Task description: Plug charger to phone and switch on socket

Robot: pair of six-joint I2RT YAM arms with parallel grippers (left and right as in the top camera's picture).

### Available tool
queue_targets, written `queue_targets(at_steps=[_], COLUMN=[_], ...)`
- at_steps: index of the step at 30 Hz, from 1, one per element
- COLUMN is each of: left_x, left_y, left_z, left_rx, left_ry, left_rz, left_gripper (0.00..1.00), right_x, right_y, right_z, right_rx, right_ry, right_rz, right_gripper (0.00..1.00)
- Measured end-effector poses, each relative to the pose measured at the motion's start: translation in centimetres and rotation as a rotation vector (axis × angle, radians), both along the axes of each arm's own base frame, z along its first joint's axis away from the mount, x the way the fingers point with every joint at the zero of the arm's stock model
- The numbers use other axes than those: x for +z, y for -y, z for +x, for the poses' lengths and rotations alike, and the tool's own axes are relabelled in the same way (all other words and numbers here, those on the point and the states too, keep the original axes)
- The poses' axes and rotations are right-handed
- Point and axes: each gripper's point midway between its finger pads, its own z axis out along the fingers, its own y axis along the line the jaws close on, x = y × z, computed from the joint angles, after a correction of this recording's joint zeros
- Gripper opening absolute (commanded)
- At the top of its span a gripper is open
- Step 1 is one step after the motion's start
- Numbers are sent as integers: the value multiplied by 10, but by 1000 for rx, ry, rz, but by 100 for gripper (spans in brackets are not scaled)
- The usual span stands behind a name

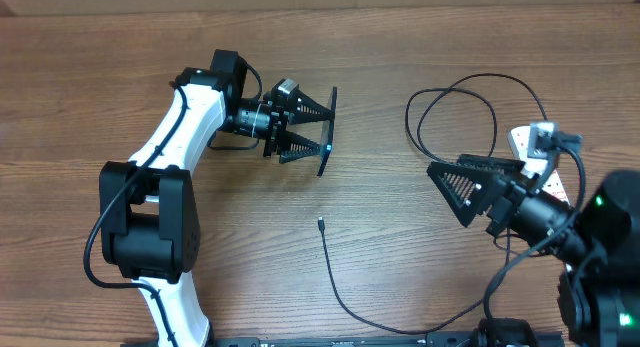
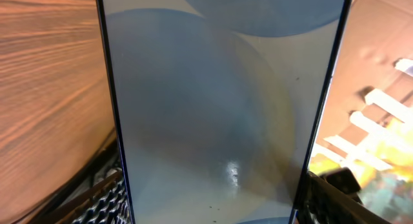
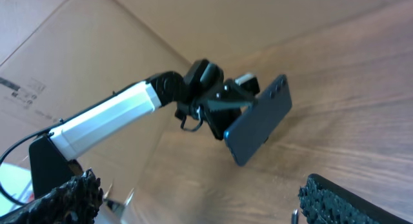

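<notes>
My left gripper [image 1: 322, 130] is part open around the phone [image 1: 328, 132] and holds it on edge above the table's middle. In the left wrist view the phone's pale blue-grey screen [image 2: 219, 108] fills the frame between the left gripper's fingers [image 2: 213, 214]. In the right wrist view I see the phone's dark blue back [image 3: 258, 127]. The charger is a thin black cable whose connector tip [image 1: 320, 224] lies free on the table below the phone. My right gripper [image 1: 452, 187] is open and empty, to the right of the tip, which also shows in the right wrist view [image 3: 295, 216]. The white socket [image 1: 528, 145] is mostly hidden behind the right arm.
The charger cable runs from the tip toward the front edge [image 1: 400, 330], then up the right side into loose loops [image 1: 460, 97] near the socket. A brown cardboard wall [image 3: 97, 30] stands behind the wooden table [image 1: 100, 107].
</notes>
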Motion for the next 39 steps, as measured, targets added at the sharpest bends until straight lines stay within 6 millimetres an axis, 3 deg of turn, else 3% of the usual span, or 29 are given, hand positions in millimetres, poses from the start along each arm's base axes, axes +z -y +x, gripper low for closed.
queue_targets(at_steps=[3, 5, 11, 16, 32, 39], left_x=[7, 11, 16, 17, 23, 23], left_y=[1, 2, 2, 2, 3, 3], left_z=[0, -1, -1, -1, -1, -1], left_rx=[0, 1, 14, 24, 29, 31], left_ry=[-9, -25, -124, -204, -279, -299], left_rz=[-40, -60, -75, -70, -93, -92], left_gripper=[73, 73, 72, 70, 70, 70], right_x=[-18, -41, -121, -154, -219, -227], right_y=[3, 13, 76, 102, 91, 89], right_z=[7, 12, 24, 27, 37, 35], right_rx=[-19, -93, -457, -571, -470, -455], right_ry=[-91, -190, -517, -649, -944, -989], right_rz=[-9, -45, -273, -391, -412, -416], right_gripper=[100, 100, 100, 100, 100, 100])
